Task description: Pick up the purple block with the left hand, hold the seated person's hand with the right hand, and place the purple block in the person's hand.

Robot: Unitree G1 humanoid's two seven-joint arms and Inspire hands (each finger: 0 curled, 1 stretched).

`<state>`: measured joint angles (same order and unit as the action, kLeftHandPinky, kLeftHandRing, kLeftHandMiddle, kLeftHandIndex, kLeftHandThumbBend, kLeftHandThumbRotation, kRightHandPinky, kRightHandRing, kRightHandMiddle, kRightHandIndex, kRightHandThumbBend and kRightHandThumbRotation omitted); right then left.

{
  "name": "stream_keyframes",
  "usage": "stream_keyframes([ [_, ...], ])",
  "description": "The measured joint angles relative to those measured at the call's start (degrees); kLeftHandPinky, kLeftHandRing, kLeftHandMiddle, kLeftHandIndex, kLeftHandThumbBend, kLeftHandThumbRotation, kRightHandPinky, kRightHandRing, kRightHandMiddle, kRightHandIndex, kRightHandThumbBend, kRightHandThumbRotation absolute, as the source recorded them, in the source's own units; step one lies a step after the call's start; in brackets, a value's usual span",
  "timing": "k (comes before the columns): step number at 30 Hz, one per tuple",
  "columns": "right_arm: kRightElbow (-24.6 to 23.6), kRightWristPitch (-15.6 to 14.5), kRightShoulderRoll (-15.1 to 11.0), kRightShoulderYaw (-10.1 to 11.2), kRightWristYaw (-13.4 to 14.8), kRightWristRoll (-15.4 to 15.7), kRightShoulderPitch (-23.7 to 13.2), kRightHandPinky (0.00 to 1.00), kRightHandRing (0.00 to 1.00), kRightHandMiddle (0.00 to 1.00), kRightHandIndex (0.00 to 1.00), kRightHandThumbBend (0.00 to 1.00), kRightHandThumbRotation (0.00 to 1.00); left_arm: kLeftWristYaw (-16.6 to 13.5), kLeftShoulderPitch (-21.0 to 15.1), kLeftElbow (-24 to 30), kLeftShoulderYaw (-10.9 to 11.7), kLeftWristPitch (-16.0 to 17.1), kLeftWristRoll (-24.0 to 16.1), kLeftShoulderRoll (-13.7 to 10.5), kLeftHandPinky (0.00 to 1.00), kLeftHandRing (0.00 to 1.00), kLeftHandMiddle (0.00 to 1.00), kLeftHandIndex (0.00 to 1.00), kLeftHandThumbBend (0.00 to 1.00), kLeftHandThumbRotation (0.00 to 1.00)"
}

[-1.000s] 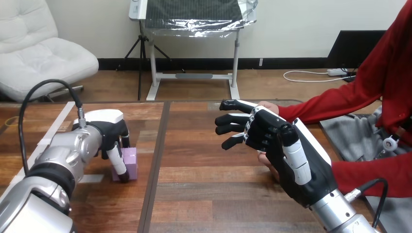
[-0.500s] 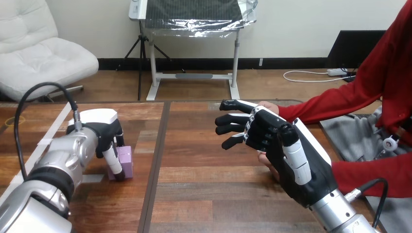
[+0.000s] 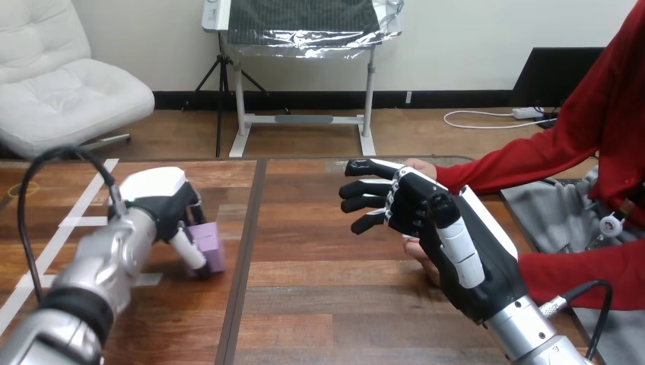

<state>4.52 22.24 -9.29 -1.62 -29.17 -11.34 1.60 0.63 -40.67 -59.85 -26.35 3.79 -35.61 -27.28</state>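
Observation:
The purple block (image 3: 211,245) is at the left of the wooden table (image 3: 319,289), tilted, its lower end near the tabletop. My left hand (image 3: 161,199) is shut on it, thumb across its front and fingers behind it. My right hand (image 3: 426,220) is over the table's right half, open, with its fingers (image 3: 365,186) stretched towards the left. The person's hand (image 3: 416,249) is under and behind my right hand and mostly hidden by it. Its fingertips show above my knuckles. I cannot tell whether the two touch. The red sleeve (image 3: 517,163) comes in from the right.
White tape strips (image 3: 76,222) mark the table's left part. A dark seam (image 3: 245,243) runs front to back between my hands. A grey cloth (image 3: 544,217) lies at the table's right edge, by the person.
My left hand has shifted right with the purple block, which now leans over. My right hand and the person's hand have hardly moved.

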Motion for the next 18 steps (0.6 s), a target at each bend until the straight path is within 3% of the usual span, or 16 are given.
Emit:
stream_keyframes([
  [18,1.42,0.00,0.04,0.00,1.22,1.37,-0.10,0.57,0.68,0.69,0.74,0.81,0.99,-3.40,14.91,17.96,7.45,0.12,5.87,0.23,0.37,0.40,0.45,0.45,0.74,0.00],
])
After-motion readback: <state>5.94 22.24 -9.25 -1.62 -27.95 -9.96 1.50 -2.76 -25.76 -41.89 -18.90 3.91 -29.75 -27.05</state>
